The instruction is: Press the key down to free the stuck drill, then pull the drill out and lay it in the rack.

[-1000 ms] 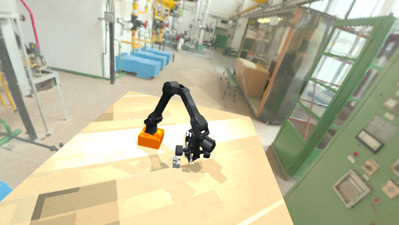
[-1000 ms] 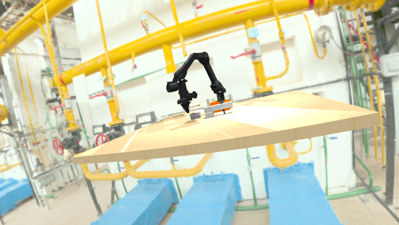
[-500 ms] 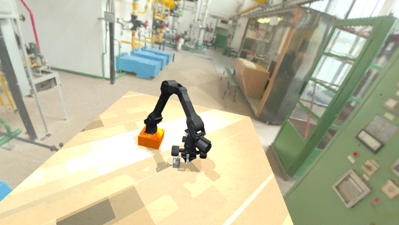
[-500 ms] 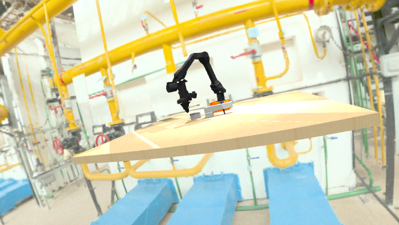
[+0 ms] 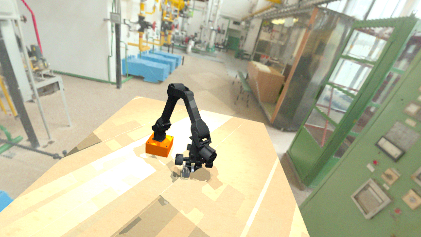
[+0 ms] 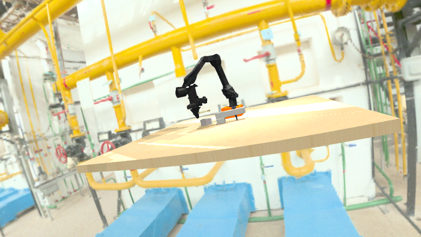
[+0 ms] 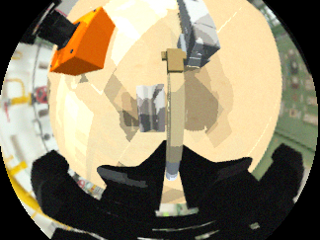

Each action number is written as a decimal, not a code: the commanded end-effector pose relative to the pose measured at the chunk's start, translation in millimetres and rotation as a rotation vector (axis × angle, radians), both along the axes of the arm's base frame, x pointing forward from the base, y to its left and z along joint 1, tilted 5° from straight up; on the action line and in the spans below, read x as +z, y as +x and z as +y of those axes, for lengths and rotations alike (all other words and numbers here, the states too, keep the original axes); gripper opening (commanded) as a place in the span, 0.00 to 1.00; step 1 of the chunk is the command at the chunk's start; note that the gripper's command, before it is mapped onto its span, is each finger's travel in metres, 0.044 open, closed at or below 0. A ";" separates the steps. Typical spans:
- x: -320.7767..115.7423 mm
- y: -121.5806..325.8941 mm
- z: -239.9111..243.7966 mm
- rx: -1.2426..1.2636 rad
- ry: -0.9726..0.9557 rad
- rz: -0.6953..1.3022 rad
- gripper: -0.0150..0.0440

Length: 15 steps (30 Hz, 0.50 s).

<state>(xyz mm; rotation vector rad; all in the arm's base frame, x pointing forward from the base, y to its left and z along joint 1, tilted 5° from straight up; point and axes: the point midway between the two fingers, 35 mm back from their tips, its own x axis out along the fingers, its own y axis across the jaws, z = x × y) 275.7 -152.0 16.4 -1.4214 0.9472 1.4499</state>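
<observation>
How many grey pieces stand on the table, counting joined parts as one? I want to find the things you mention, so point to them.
2: the small block (image 5: 185, 172) (image 6: 205, 121) (image 7: 150, 109), left of the held tan rod (image 6: 204, 111) (image 7: 175, 110) in the wrist view; the long piece (image 6: 231, 112) (image 7: 203, 31), at that view's top edge. The arm may hide others.

So the rod (image 6: 204, 111) (image 7: 176, 115) between the black jaws (image 6: 197, 115) is plain tan with a blue-grey end, and the desk (image 5: 232, 188) (image 6: 250, 130) (image 7: 252, 98) under them is patchy pale wood.

green cabinet (image 5: 329, 188) – blue blocks (image 5: 144, 69) (image 6: 212, 211) – yellow pipes (image 5: 142, 38) (image 6: 165, 42)
</observation>
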 end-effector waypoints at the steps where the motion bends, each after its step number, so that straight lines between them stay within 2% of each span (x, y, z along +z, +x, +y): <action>1: -0.2 -7.3 -4.4 0.003 -0.005 0.002 0.25; 15: -7.6 -22.0 -13.5 0.003 -0.006 0.003 0.25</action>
